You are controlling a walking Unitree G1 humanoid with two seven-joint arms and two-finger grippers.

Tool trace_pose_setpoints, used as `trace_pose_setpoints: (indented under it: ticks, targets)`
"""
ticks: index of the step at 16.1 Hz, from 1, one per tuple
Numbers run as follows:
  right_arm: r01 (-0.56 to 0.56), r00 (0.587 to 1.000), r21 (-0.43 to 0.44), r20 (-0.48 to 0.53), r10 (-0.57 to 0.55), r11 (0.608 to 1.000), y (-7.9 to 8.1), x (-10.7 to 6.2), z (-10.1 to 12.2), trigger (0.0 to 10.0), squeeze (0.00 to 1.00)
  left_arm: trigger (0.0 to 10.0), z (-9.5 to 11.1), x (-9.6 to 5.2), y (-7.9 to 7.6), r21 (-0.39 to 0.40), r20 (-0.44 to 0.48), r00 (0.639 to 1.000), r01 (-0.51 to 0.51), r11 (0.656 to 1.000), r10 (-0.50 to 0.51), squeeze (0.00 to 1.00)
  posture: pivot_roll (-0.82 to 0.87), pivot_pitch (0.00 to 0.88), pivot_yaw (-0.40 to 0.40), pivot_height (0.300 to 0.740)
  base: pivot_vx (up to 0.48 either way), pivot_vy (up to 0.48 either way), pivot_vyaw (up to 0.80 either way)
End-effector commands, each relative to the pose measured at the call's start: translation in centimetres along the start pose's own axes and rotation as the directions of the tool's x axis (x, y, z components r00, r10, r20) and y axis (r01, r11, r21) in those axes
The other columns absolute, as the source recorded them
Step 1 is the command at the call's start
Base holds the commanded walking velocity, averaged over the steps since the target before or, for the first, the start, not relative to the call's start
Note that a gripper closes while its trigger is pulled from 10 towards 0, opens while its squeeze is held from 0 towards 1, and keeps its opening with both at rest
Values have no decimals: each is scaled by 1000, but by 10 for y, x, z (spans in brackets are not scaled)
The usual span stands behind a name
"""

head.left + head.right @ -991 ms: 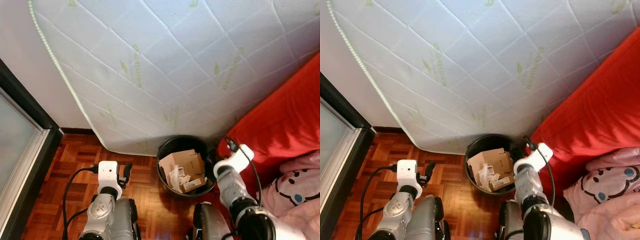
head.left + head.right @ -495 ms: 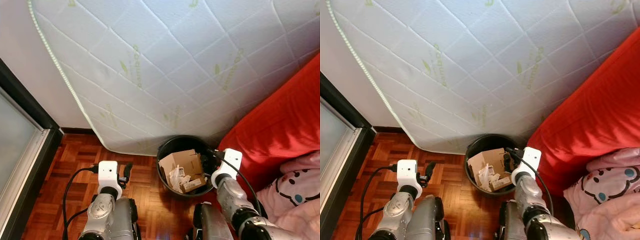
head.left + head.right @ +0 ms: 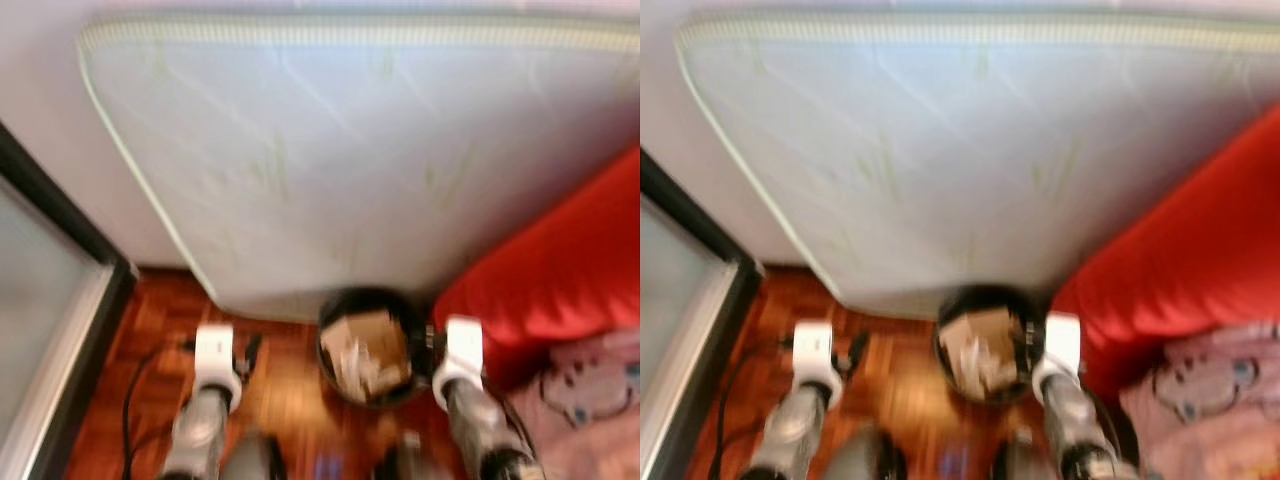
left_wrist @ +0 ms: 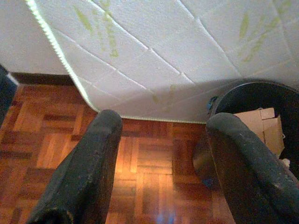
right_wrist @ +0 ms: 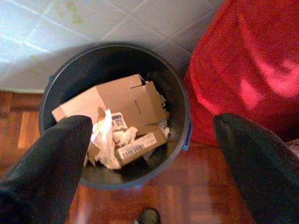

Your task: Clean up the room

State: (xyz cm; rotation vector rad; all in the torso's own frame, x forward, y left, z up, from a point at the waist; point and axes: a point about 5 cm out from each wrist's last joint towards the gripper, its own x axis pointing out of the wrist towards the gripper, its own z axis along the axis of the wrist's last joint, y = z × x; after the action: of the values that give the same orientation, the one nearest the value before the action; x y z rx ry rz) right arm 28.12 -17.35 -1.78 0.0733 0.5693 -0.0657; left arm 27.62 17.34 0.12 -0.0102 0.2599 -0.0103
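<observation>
My right gripper [image 5: 149,154] hangs spread above the black bin [image 5: 180,100], cardboard [image 5: 121,100] inside. My left gripper [image 4: 161,163] is spread over the parquet floor [image 4: 149,177], mattress [image 4: 163,51] at 12 o'clock.

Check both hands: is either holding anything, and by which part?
Nothing is held. The left hand is open over the floor; the right hand is open above the bin of cardboard.

A white quilted mattress [image 3: 350,160] leans beside a red sofa [image 3: 560,260].
</observation>
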Motion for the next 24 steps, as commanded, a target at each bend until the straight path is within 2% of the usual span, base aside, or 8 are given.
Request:
trace_pose_setpoints:
  ticks: [1, 5, 7, 10, 15, 20, 22, 24]
  targets:
    - [20, 998, -48, -65, -23, 999, -8, -6, -20, 10000, 0, 10000, -21, -11, 9, -13, -100, 994, -40, 999, 39, 0, 52, 145, -7, 740, 0, 0, 0]
    - [38, 983, -101, -177, -56, 994, -24, -20, -54, 10000, 0, 10000, -42, -22, 19, -1, -230, 971, -68, 998, 66, 0, 57, 96, -1, 740, 0, 0, 0]
    - [48, 967, -120, -242, -76, 992, -34, -31, -74, 10000, 0, 10000, -55, -29, 20, 14, -321, 944, -74, 997, 74, 0, 54, 48, -2, 740, 0, 0, 0]
    - [78, 953, -133, -282, -114, 988, -42, -40, -90, 10000, 0, 10000, -66, -36, 19, 25, -374, 924, -74, 997, 78, 0, 42, 5, -2, 740, 0, 0, 0]
    - [31, 962, -113, -266, -60, 993, -22, -37, -89, 10000, 0, 10000, -75, -43, 22, 45, -431, 897, -81, 996, 93, 0, 1, 0, 15, 740, 0, 0, 0]
    - [-2, 955, -106, -297, -30, 994, -24, -43, -100, 10000, 0, 10000, -91, -59, 26, 54, -508, 854, -95, 994, 109, 0, -12, 0, 5, 740, 0, 0, 0]
    - [-5, 954, -45, -300, -9, 999, -23, -45, -102, 10000, 0, 10000, -96, -63, 27, 47, -529, 841, -104, 993, 114, 0, -7, 0, -2, 740, 0, 0, 0]
    - [-6, 953, -88, -302, -21, 996, -23, -46, -104, 10000, 0, 10000, -101, -70, 30, 45, -550, 824, -128, 991, 132, 0, -3, 0, -4, 740, 0, 0, 0]
